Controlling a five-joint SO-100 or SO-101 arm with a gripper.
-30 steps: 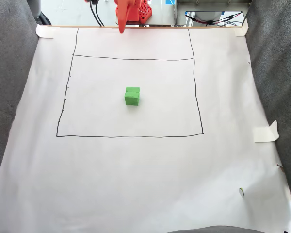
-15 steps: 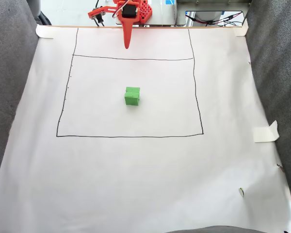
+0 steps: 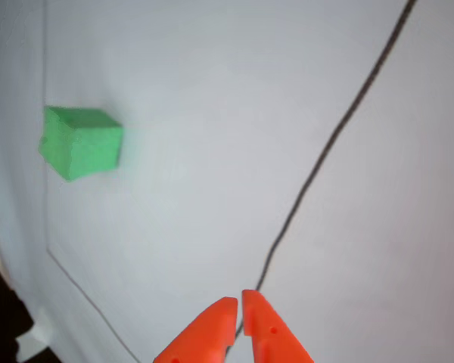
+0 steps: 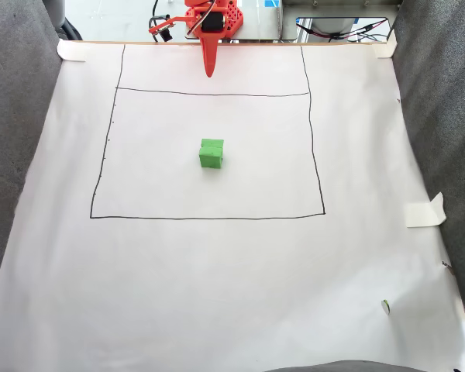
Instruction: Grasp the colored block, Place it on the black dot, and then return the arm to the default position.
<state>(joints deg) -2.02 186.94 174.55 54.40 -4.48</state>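
Tool: orange pointed plastic tool (image 3: 238,301) nearly closed, empty, well apart from block.
Block: small green foam cube (image 4: 211,153).
Risk: closed tips may shove it aside.

My fixed view is bright, evenly lit and sharp, the white paper sheet (image 4: 217,271) nearly shadowless. My other view runs cooler, bluish and soft: the small bright green foam cube (image 3: 82,141) at 9 o'clock blurs, casting faint shade.

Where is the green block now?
In the fixed view, the green block sits on the white paper, near the middle of the drawn rectangle, well below the orange pincer.
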